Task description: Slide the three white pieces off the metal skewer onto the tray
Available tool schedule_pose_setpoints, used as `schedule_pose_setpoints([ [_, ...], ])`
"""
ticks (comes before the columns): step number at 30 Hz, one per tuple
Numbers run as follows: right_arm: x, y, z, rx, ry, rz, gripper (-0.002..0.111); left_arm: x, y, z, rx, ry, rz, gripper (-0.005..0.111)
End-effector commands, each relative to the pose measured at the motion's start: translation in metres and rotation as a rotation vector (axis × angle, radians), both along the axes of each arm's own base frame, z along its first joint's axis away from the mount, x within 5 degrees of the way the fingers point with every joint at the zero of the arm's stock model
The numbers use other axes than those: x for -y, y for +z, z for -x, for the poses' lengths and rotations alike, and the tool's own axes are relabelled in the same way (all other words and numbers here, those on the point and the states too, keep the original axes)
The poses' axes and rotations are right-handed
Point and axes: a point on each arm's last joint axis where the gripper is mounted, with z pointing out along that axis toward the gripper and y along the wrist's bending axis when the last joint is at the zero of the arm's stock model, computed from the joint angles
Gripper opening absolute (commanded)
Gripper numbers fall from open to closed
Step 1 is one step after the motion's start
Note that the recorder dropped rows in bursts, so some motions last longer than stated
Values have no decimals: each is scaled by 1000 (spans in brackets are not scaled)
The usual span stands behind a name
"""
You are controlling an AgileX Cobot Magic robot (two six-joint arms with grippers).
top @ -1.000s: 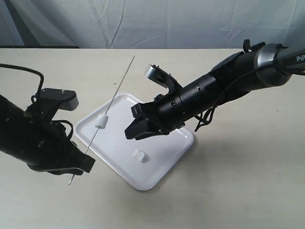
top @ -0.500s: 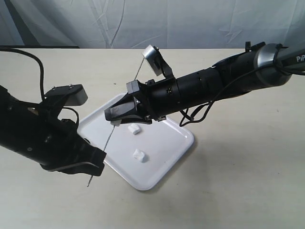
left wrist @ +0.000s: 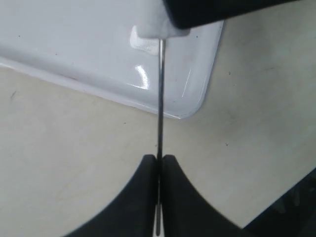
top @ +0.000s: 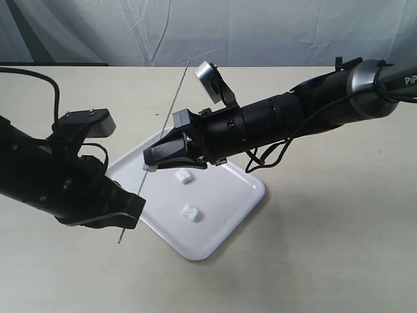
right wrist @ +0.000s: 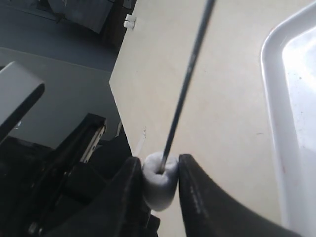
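My left gripper [top: 128, 219] [left wrist: 159, 164] is shut on the lower end of the metal skewer [top: 166, 117] [left wrist: 160, 103] [right wrist: 188, 81]. The rod slants up and away over the white tray [top: 225, 212] [left wrist: 74, 44] [right wrist: 274, 103]. One white piece [top: 148, 167] [left wrist: 152, 27] [right wrist: 160, 183] is still threaded on the skewer. My right gripper [top: 151, 163] [right wrist: 158, 160] is shut on that piece, a finger pressing each side. Two other white pieces [top: 184, 176] [top: 189, 210] lie loose on the tray.
The tray sits on a beige tabletop [top: 326, 248]. A wrinkled pale cloth [top: 260, 32] hangs behind the table's far edge. My right arm [top: 306, 117] stretches low across the tray's far corner.
My right gripper swung left from over the tray to the skewer and closed on the threaded piece. A second loose piece now lies on the tray. My left arm shifted slightly with the skewer.
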Motion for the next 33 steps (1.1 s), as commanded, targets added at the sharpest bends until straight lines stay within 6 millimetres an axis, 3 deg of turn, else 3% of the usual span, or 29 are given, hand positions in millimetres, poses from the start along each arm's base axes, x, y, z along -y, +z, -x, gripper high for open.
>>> schedule_pose_setpoints([
  [1, 1, 1, 0, 8, 0, -6, 26, 1, 1, -2, 16, 8, 1, 0],
  [11, 1, -1, 0, 5, -8, 11, 24, 2, 2, -3, 20, 13, 10, 0],
  [16, 1, -1, -1, 8, -14, 18, 8, 2, 2, -3, 26, 14, 10, 0],
  [22, 1, 1, -4, -8, -51, -6, 17, 1, 0, -1, 12, -1, -2, 0],
  [33, 2, 11, -13, 14, -165, -10, 16, -8, -21, 21, -126, -56, -63, 0],
])
